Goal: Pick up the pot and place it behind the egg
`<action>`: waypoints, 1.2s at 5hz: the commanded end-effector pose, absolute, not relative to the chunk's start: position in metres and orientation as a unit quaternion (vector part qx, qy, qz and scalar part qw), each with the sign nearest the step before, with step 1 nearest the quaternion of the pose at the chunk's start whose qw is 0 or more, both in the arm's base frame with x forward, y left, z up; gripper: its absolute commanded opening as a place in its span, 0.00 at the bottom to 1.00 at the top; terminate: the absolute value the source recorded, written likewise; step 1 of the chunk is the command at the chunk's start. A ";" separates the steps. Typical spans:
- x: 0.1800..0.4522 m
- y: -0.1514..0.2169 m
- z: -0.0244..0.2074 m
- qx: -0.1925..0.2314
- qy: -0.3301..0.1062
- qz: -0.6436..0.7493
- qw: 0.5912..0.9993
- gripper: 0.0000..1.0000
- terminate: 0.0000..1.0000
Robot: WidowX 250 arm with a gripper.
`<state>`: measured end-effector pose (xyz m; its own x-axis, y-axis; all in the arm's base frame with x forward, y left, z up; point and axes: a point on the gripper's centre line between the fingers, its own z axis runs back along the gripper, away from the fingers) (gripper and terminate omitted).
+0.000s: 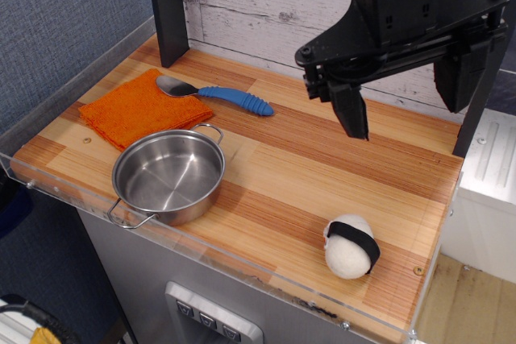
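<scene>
The pot [169, 175], shallow shiny steel with two wire loop handles, stands empty near the front left edge of the wooden table [306, 167]. The egg [351, 246], a white fuzzy ball with a black band, lies near the front right corner. My gripper [339, 106] hangs raised above the back right of the table, far from the pot and well behind the egg. Its black fingers [353, 114] point down, stand apart and hold nothing.
An orange cloth [143, 109] lies behind the pot at the left. A spoon with a blue handle [218, 96] rests partly on it. A black post [169, 10] stands at the back left. A clear rim [242, 267] runs along the front edge.
</scene>
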<state>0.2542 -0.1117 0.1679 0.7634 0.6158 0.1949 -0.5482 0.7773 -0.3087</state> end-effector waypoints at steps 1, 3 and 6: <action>0.254 -0.112 0.168 -0.117 -0.144 0.312 0.932 1.00 0.00; 0.260 -0.066 0.148 -0.093 -0.147 0.299 0.938 1.00 0.00; 0.268 0.001 0.123 -0.045 -0.125 0.315 0.940 1.00 0.00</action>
<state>0.2635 -0.0003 0.1103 0.7805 0.6016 0.1699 -0.5849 0.7987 -0.1414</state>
